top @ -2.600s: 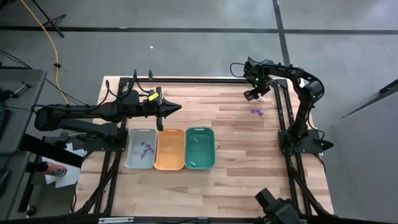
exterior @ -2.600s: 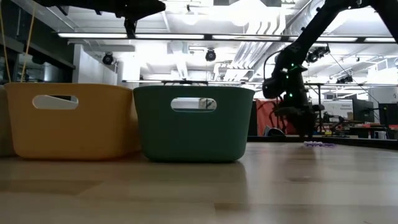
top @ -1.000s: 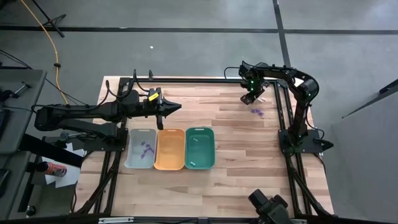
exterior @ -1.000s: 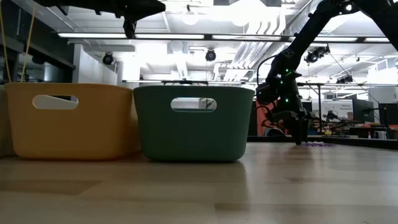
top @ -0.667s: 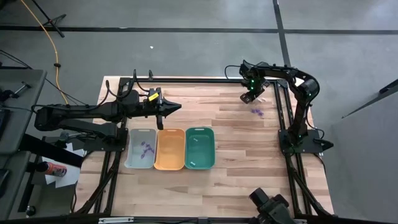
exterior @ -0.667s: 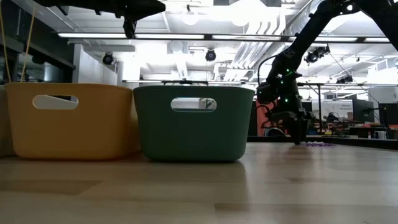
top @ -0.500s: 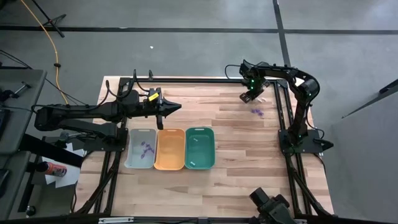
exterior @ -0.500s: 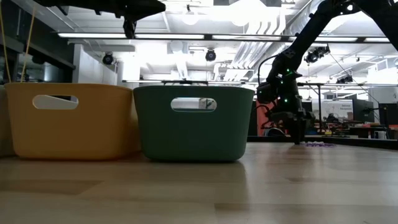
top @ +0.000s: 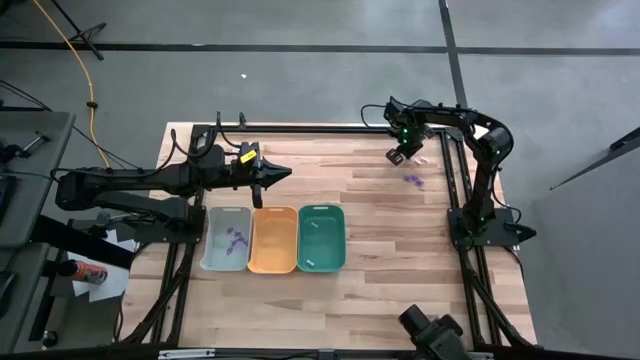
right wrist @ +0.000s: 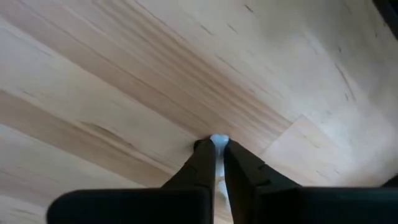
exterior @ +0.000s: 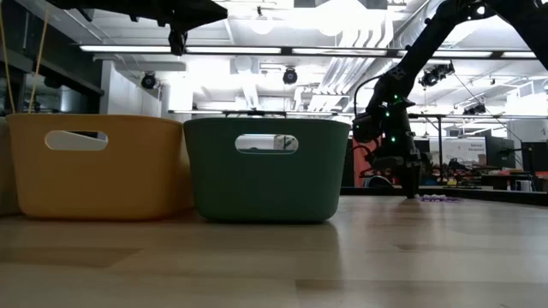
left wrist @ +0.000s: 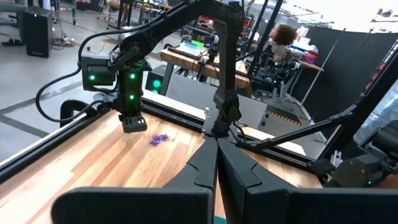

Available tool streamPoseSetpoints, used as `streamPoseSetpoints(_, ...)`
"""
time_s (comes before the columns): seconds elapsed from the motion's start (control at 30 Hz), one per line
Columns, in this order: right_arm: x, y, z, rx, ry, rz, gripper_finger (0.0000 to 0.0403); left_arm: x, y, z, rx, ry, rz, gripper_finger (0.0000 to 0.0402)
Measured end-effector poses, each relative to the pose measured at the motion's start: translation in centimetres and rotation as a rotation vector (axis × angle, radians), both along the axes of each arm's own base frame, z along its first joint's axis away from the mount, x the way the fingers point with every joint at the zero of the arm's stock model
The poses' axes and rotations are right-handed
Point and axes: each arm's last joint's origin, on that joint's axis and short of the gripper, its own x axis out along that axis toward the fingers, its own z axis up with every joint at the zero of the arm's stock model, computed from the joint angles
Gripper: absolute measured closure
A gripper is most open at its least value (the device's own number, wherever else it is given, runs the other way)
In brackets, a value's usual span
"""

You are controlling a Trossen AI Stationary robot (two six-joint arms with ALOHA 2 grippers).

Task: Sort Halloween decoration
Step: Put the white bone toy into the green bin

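Note:
At the table's far right my right gripper (top: 398, 156) points down at the wood, shut on a tiny white stick-like piece (right wrist: 219, 140). A small purple cluster (top: 412, 181) lies loose on the table just nearer than it, and also shows in the low view (exterior: 438, 198) and the left wrist view (left wrist: 160, 138). My left gripper (top: 284, 172) is shut on nothing and hangs level above the far side of the trays. The grey tray (top: 212, 250) holds purple pieces (top: 235, 238), and the teal tray (top: 335, 245) holds white ones (top: 311, 229). My right gripper pinches the white piece (right wrist: 219, 139) between its two fingers (right wrist: 204, 157), at their free ends. The fingers come from above, pointing down. The piece sits right at the wooden table top; whether it still rests on the wood I cannot tell.
Grey, orange (top: 273, 240) and teal trays stand side by side at the table's left middle. Black frame rails (top: 455, 190) run along the far and right edges, close to my right gripper. Bare wood lies between the trays and the right arm's base.
My right gripper has stayed down at the table in the far right and has shut its fingers on the white piece.

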Motion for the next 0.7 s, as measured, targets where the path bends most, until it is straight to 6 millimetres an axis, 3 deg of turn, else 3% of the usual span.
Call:
streamPoseSetpoints(0.3,0.1,0.4,1.3,-0.016,-0.038,0.050,0.0400,0.0,0.0,0.0,0.056,0.007,0.000,0.0401)
streamPoseSetpoints(0.47,-0.4,1.1,4.9,-0.082,-0.127,0.079,0.0401,-0.5,0.1,0.6,0.120,-0.015,0.008,0.0401)
streamPoseSetpoints(0.7,-0.1,3.8,10.1,-0.071,-0.516,0.086,0.0402,-1.5,0.9,1.3,0.169,-0.043,0.053,0.0401)
